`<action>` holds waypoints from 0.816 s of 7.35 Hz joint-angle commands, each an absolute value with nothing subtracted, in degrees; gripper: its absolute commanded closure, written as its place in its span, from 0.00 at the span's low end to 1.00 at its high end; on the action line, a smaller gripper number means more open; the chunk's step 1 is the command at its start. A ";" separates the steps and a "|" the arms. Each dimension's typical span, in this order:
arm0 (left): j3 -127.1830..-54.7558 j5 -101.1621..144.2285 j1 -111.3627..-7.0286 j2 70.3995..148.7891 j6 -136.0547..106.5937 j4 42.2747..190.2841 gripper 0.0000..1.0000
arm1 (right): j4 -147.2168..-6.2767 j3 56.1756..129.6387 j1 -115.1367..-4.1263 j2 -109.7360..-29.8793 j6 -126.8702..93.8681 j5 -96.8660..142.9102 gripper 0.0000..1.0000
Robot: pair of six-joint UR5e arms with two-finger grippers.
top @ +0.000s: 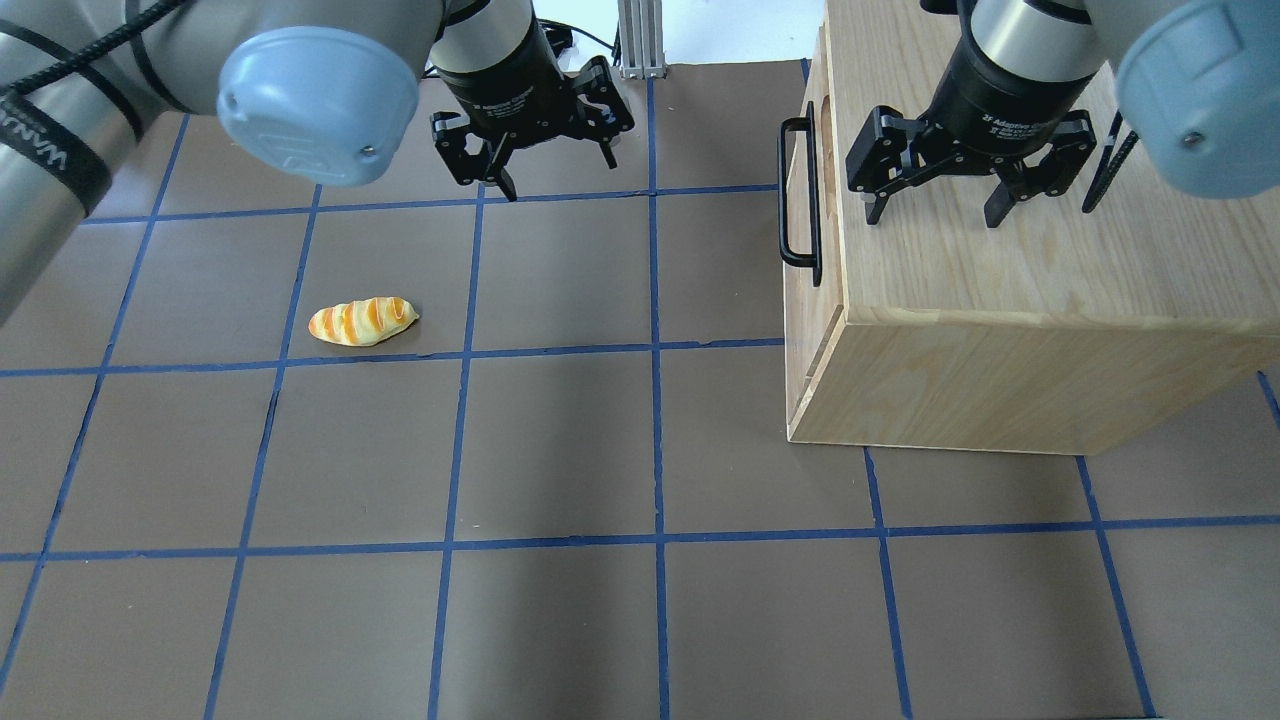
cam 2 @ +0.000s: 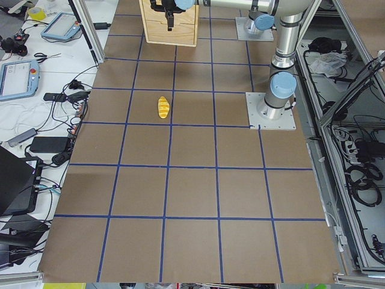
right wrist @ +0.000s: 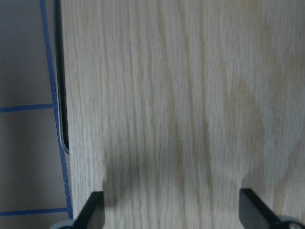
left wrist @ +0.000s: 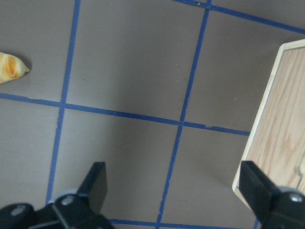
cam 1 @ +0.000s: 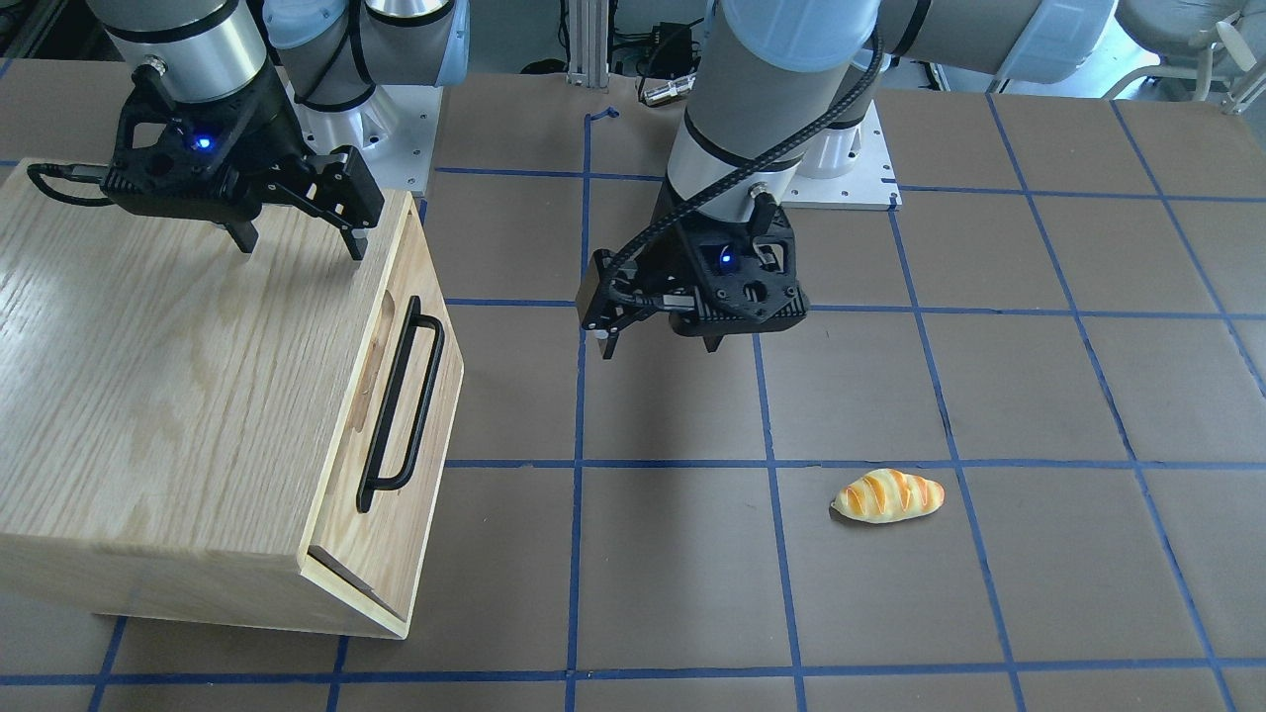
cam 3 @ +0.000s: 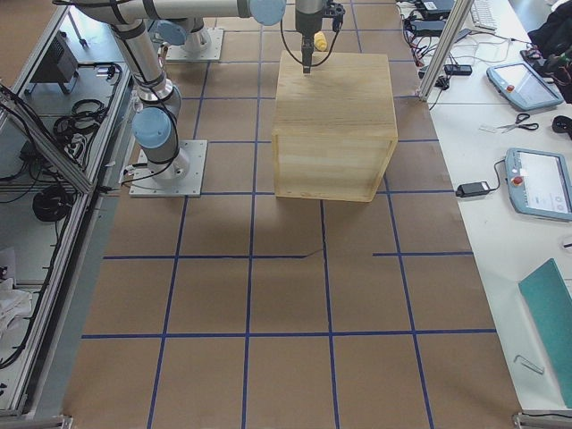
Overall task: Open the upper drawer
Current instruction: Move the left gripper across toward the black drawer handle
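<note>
The upper drawer point(cam 1: 447, 381) is the pale front panel of the oak cabinet point(cam 1: 178, 396), with a long black bar handle point(cam 1: 401, 405) over a routed recess. The panel looks flush with the casing. The handle also shows in the overhead view point(top: 798, 200). My right gripper point(cam 1: 301, 247) is open and empty, hovering just above the cabinet top point(top: 1050, 260) behind the handle edge; it also shows in the overhead view point(top: 932, 220). My left gripper point(cam 1: 661, 348) is open and empty above the table, level with the drawer front and apart from it; it also shows in the overhead view point(top: 558, 177).
A toy bread roll point(cam 1: 888, 494) lies on the brown, blue-taped table point(cam 1: 673, 554), on my left side away from the cabinet. The left wrist view shows the cabinet's corner point(left wrist: 281, 133) at its right edge. Both arm bases stand at the table's robot side.
</note>
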State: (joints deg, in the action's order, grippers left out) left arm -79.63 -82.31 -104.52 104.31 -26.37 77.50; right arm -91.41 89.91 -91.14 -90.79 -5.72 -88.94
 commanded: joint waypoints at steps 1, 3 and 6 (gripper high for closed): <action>-77.70 -77.99 -106.87 108.00 -26.98 73.68 0.00 | -91.41 89.91 -91.14 -90.79 -5.71 -88.95 0.00; -76.73 -77.26 -108.62 110.64 -26.28 71.81 0.00 | -91.41 89.91 -91.14 -90.79 -5.71 -88.86 0.00; -74.54 -75.60 -111.53 113.55 -26.37 71.37 0.00 | -91.41 89.91 -91.14 -90.79 -5.71 -88.86 0.00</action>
State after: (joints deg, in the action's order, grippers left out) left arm -75.29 -76.79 -110.69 112.48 -26.37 71.53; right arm -91.41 89.91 -91.14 -90.79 -5.71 -88.88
